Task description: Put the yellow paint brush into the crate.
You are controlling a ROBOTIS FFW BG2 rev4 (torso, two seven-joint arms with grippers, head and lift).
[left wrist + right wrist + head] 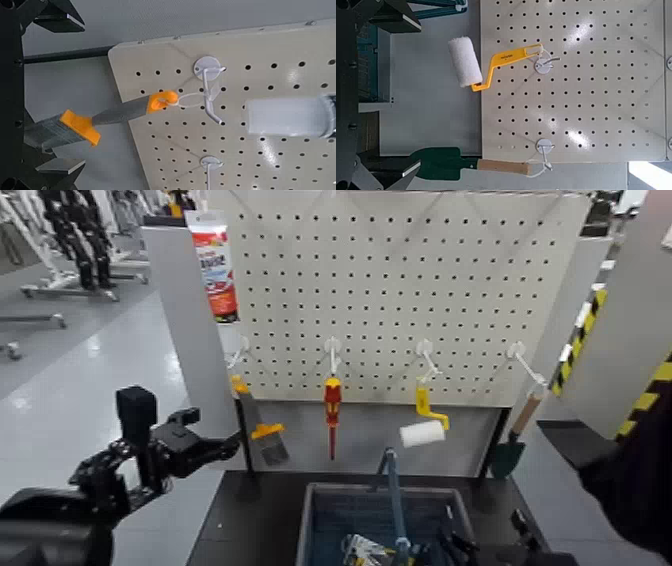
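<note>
The yellow paint brush (256, 418) hangs by its orange-yellow tip from the leftmost hook of the white pegboard (400, 280), bristles down. My left gripper (215, 435) is open just left of it, level with its collar and not touching. In the left wrist view the brush (119, 115) lies ahead of the spread fingers (57, 17), its loop on a white hook (208, 70). The grey-blue crate (318, 515) stands on the dark table below. My right gripper (391, 91) is open and holds nothing, facing the pegboard's right side.
Also hanging on the pegboard are a red-and-yellow screwdriver (332, 405), a yellow-handled white roller (425, 427) and a green trowel (510, 452). A red-and-white tube (215, 265) hangs at the board's upper left. The crate holds several tools. My right arm (625, 475) is at the right edge.
</note>
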